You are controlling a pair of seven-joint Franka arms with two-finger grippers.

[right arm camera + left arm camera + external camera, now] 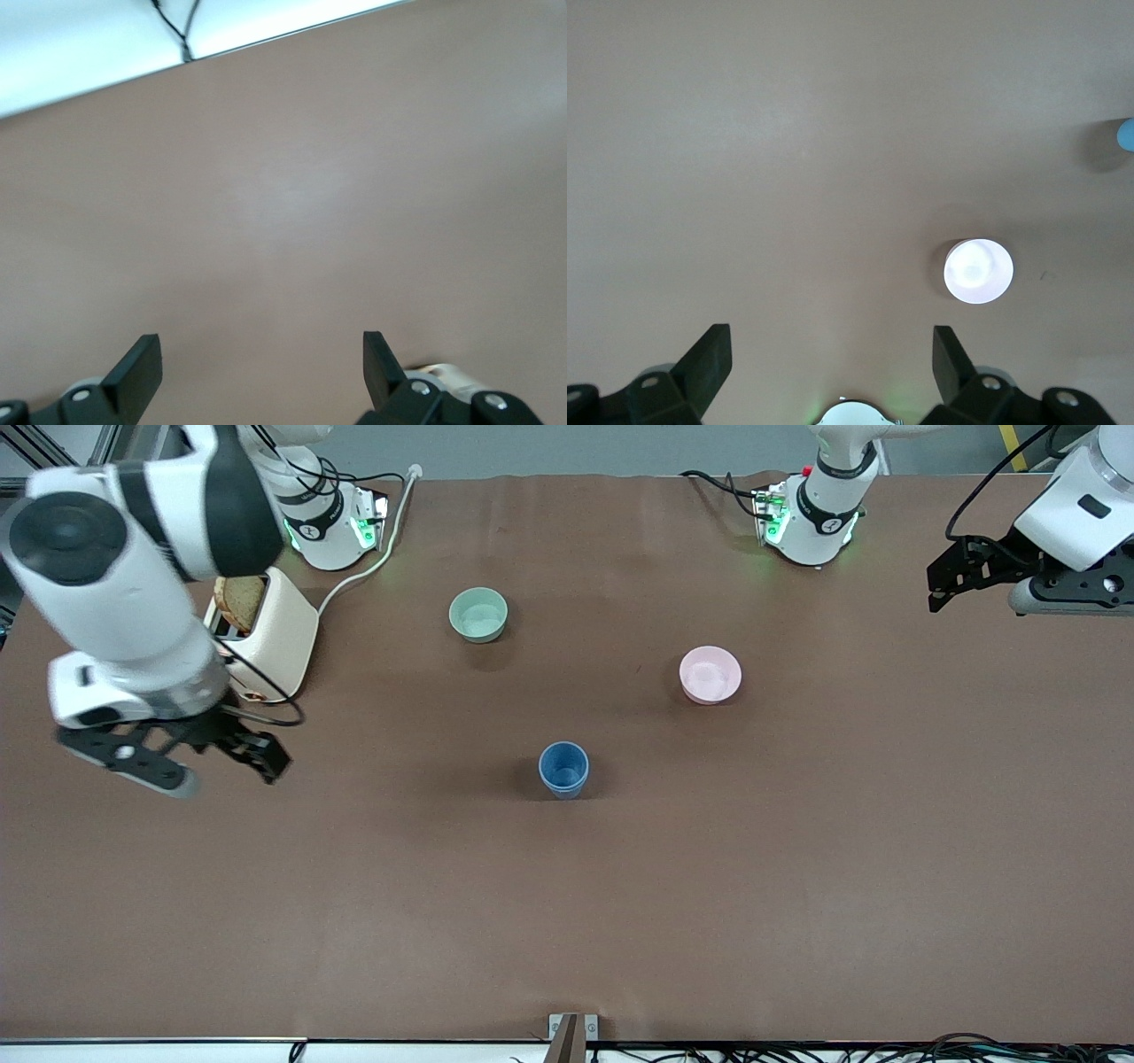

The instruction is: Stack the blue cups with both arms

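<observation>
the brown table (797,886) carries everything. the right hand (257,757) hangs over the table at the right arm's end, fingers apart and empty, beside a cream toaster (270,638) with a slice of bread in it. the left hand (952,584) hangs over the left arm's end — fingers apart too. the pink bowl (710,674) and green bowl (478,615) sit mid-table. a single blue cup (563,769) stands upright, nearer the front camera than both bowls — whether it is one cup or two nested, i cannot tell.

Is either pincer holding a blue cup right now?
No: the blue cup stands alone on the table, and both the left pincer and right pincer are open and empty.
</observation>
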